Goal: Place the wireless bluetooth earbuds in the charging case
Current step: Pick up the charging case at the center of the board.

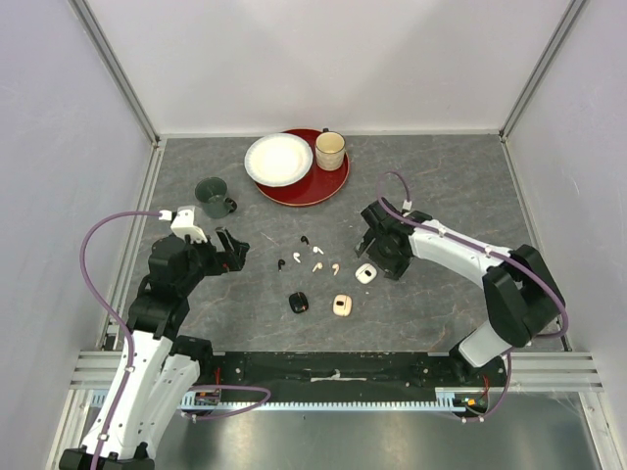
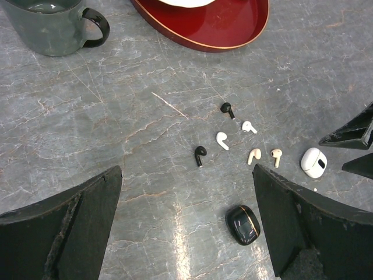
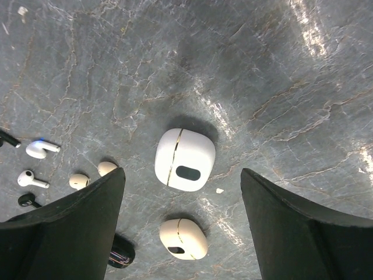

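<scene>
Six earbuds [image 1: 316, 251] lie loose in a small scatter just left of ctr in the top view, none touching. There's a black pair [image 2: 200, 154], a white pair [image 2: 222, 140] and a beige pair [image 2: 253, 155], all on the bare table [image 1: 441, 186], none in a case. The white case [image 1: 365, 274] sits just right of the scatter. The black case [image 1: 298, 303] and beige case [image 1: 342, 306] lie below it, near each other but apart. All 3 cases look shut.

The R claw [image 3: 182, 172] hangs over the white case, jaws wide, gripping nothing. In the R wrist view the case sits btwn the fingers w/ a gap each side, the beige case is lower in frame, and the earbuds are at the left edge. Can't tell if the tips touch the table.

The L claw [image 2: 186, 169] is left of the scatter, jaws wide, empty. In its own view the earbuds lie ahead near ctr, and the black case is low, near the finger at frame right.

Room: bare surface runs left and right of the cluster and below the cases toward the near rail [image 1: 333, 367]. Toward the top of the frame are a green mug [image 1: 213, 196] and a red tray [image 1: 328, 186] w/ a white plate [image 1: 278, 159] and a tan cup [image 1: 330, 150], well apart from the earbuds. Walls [image 1: 59, 127] close the left, right and back edges.
</scene>
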Action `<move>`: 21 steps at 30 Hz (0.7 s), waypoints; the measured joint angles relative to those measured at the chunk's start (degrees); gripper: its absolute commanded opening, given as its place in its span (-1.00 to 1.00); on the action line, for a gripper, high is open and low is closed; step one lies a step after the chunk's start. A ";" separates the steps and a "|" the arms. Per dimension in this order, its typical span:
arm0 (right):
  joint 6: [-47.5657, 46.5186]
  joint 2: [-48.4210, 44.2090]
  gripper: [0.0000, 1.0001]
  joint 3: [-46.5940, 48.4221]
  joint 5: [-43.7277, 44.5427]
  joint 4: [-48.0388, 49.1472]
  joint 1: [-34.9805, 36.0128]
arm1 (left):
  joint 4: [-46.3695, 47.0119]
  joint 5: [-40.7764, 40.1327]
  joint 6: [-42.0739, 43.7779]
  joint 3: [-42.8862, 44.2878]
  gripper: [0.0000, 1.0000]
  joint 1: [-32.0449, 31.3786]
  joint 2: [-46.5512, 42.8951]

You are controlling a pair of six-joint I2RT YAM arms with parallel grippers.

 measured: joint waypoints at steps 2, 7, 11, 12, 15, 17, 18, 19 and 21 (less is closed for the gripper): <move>0.11 1.05 0.72 0.28 -0.35 -0.02 0.00 | 0.00 -0.04 0.00 0.00 0.99 0.00 0.09; 1.25 3.30 0.71 0.79 -0.52 -0.17 0.00 | 0.00 -0.09 0.00 0.00 0.99 0.00 0.09; 1.81 6.01 0.71 1.62 -0.79 -0.46 0.02 | 0.00 -0.11 0.00 0.00 0.99 0.00 0.11; 1.88 6.93 0.70 2.03 -0.92 -0.42 0.00 | 0.00 -0.09 0.00 0.00 0.99 0.00 0.20; 2.45 9.01 0.65 2.97 -1.18 -0.39 0.00 | 0.00 -0.07 0.00 0.00 0.99 0.00 0.76; 3.30 9.73 0.62 3.15 -1.22 -0.37 0.00 | 0.00 -0.04 0.00 0.00 0.98 0.00 1.36; 3.69 9.77 0.59 3.15 -1.20 -0.42 0.00 | 0.00 -0.04 0.00 0.00 0.98 0.00 1.66; 4.33 9.77 0.58 3.15 -1.18 -0.42 0.00 | 0.00 -0.04 0.00 0.00 0.98 0.00 1.88; 5.42 9.77 0.54 3.15 -1.14 -0.42 0.00 | -0.02 -0.07 0.00 0.00 0.98 0.00 2.05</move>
